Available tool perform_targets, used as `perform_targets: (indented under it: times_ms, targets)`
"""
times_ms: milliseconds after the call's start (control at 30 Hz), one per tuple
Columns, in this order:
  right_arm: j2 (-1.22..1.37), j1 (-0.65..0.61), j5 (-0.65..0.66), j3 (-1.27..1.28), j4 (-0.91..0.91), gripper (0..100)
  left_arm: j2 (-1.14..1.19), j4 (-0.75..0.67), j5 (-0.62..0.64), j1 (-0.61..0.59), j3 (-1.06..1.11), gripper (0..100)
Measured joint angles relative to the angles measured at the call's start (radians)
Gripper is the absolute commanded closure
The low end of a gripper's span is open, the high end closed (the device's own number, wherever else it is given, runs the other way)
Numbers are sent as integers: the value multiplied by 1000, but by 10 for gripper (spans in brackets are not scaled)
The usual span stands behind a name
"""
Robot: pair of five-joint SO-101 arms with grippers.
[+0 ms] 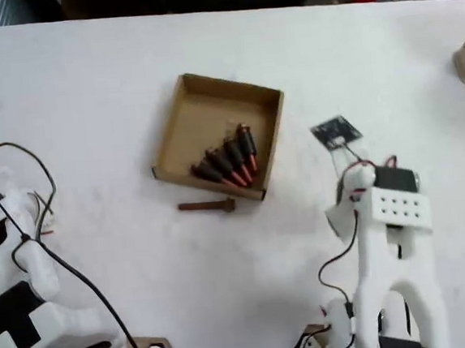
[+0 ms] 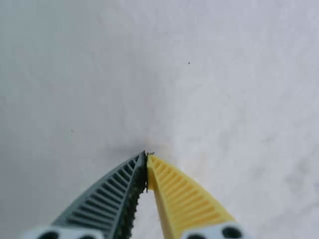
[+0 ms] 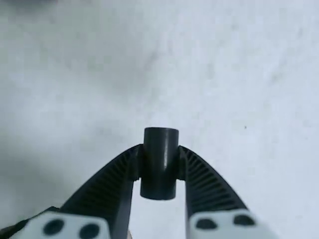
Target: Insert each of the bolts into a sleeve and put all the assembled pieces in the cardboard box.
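High view: white table (image 1: 87,89), cardboard box (image 1: 202,121) mid-table, bolt (image 1: 207,205) just beside.

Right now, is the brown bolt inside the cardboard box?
No, the bolt lies on the table just outside the cardboard box, beside its near wall.
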Motion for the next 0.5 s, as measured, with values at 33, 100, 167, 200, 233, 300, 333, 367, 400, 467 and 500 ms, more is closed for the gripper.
perform_targets:
  times_ms: [33, 100, 167, 200, 233, 300, 333, 367, 400, 467, 500]
  targets:
    - [-14, 34, 18, 32, -15, 977, 0, 0, 0, 0, 0, 977]
    - [-37, 100, 46, 86, -49, 976, 0, 0, 0, 0, 0, 977]
    - [-44, 155, 54, 123, -86, 974, 0, 0, 0, 0, 0, 978]
    - [-44, 176, 55, 133, -104, 961, 0, 0, 0, 0, 0, 978]
    - [-46, 192, 55, 144, -121, 937, 0, 0, 0, 0, 0, 978]
    - [-48, 210, 57, 161, -144, 879, 0, 0, 0, 0, 0, 978]
    - [-48, 213, 57, 167, -152, 855, 0, 0, 0, 0, 0, 978]
    - [-48, 213, 57, 175, -157, 836, 0, 0, 0, 0, 0, 978]
    - [-48, 213, 57, 181, -160, 828, 0, 0, 0, 0, 0, 978]
    - [-49, 212, 57, 183, -160, 835, 0, 0, 0, 0, 0, 978]
    - [-49, 212, 57, 183, -160, 840, 0, 0, 0, 0, 0, 978]
